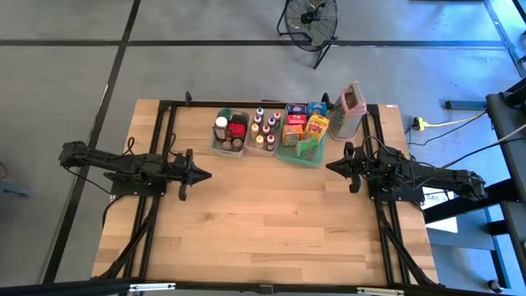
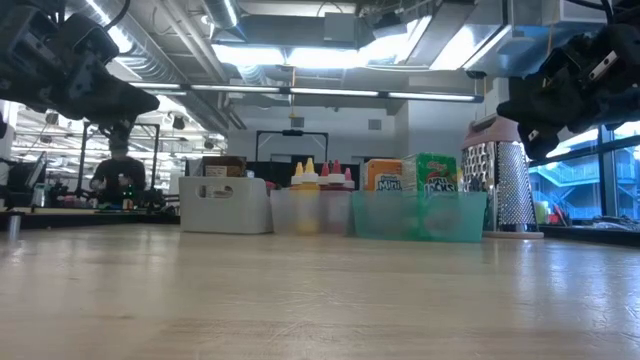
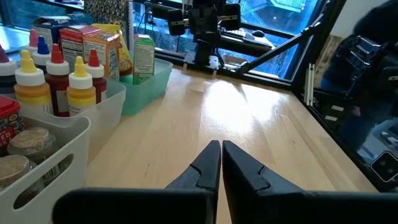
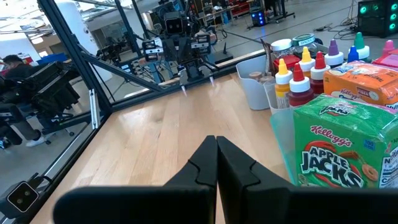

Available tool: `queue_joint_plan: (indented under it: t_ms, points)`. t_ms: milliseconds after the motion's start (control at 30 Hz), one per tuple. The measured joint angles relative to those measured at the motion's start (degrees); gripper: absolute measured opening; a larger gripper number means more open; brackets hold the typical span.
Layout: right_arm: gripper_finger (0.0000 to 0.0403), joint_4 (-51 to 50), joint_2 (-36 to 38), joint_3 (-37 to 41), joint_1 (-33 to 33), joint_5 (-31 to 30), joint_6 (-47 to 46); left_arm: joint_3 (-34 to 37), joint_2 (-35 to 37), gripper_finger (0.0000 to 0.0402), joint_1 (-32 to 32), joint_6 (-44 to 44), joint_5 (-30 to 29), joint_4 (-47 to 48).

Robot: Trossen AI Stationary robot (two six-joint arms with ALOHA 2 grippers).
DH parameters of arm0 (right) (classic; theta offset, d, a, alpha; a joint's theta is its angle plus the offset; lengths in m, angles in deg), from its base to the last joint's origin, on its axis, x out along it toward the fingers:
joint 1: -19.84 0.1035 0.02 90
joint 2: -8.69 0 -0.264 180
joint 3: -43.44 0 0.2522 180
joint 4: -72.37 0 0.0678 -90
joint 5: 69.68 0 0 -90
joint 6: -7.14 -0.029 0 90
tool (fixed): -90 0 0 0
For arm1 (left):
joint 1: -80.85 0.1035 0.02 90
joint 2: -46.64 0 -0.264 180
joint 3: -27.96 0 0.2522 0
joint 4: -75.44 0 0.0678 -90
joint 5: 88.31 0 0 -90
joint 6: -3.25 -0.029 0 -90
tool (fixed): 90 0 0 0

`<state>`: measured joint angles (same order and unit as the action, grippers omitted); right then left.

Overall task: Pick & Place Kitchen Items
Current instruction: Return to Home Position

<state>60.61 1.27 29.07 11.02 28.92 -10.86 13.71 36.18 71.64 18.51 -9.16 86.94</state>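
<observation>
The left arm (image 1: 123, 164), at nine o'clock, and the right arm (image 1: 419, 177), at three o'clock, are matt black with slim boxy links. Thin black cables (image 1: 371, 145) loop over them. The left tool (image 1: 203, 174) and the right tool (image 1: 331, 167) have tapering, wedge-shaped black fingers (image 3: 208, 165).

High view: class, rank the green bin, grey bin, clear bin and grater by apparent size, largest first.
1. Green bin
2. Grey bin
3. Clear bin and grater look alike; the tall grater rises nearer the camera, so no ranking.

Three bins (image 1: 212, 136), one grater (image 1: 350, 111), two pincers (image 1: 205, 174) (image 1: 330, 167), one fan (image 1: 311, 18)
</observation>
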Motion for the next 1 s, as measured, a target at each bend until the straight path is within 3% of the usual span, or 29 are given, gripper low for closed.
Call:
queue_joint_plan:
  t_ms: [1000]
  points:
    - [0.0003, 0.0, 0.0, 0.0, 0.0, 0.0, 0.0, 0.0, 0.0, 0.0007, 0.0, 0.0, 0.0, 0.0]
